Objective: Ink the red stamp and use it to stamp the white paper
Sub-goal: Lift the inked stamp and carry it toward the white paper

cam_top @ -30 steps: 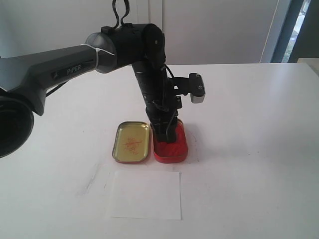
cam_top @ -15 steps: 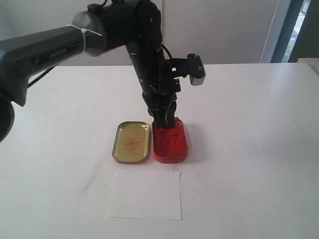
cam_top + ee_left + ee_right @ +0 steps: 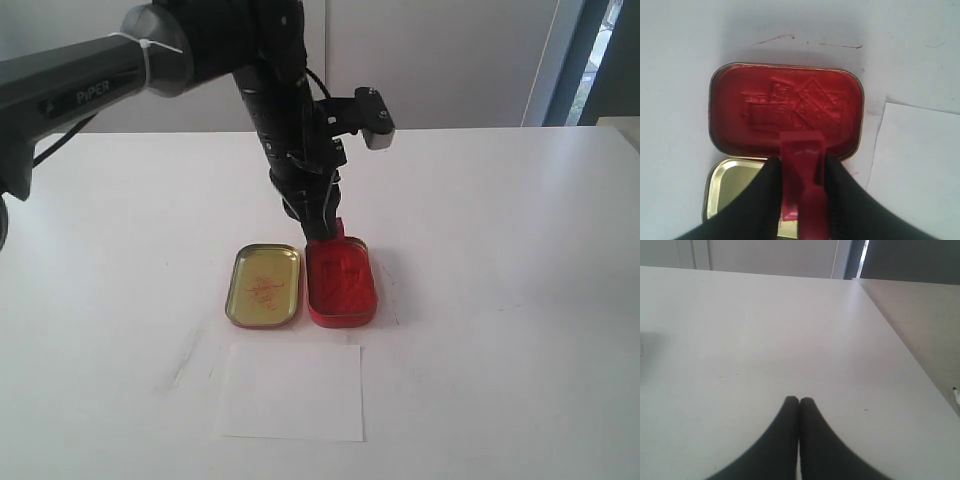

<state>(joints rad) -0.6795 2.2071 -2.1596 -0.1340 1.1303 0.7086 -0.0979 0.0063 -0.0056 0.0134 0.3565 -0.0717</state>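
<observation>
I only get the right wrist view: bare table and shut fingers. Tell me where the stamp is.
Observer: The left gripper is clamped on the red stamp, holding it over the ink pad tin.
Operator: Describe the pad.
Observer: Its red surface shows rectangular press marks. The gold lid lies open right beside it.
Operator: Now locate the paper.
Observer: The white paper lies flat just in front of both tin halves, on the exterior camera's side. I can't make out any imprint on it.
</observation>
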